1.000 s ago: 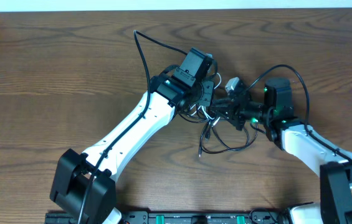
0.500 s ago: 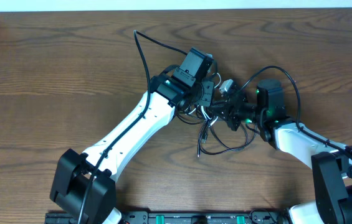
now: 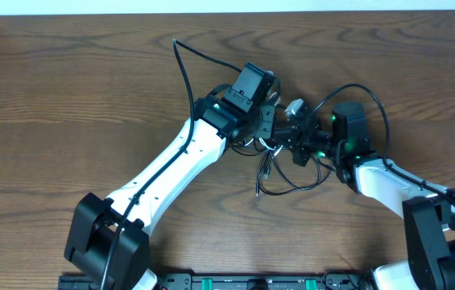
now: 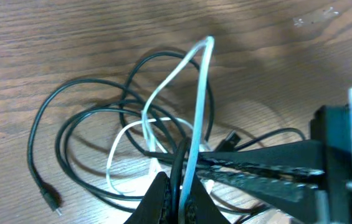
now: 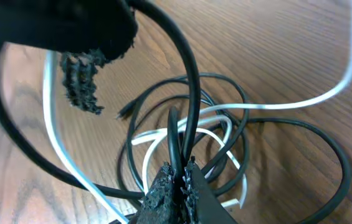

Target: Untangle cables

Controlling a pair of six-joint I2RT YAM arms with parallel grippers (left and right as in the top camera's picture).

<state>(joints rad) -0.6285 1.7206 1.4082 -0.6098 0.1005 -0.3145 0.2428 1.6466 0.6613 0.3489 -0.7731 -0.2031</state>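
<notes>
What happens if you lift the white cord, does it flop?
Probably floppy: the white cord folds into a sharp bend beyond the left claw and lies in loose loops. Likely light, being so thin. It may drag the black cord along, since they're looped together.

Probably a robotics lab — two robot arms (image 3: 179, 161) mounted at a plain wood-grain table (image 3: 66, 89).

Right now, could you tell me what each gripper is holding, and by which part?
The left gripper pinches the white cord on a mid-length loop; the right gripper pinches the black cord mid-length, away from its plugs.
</notes>
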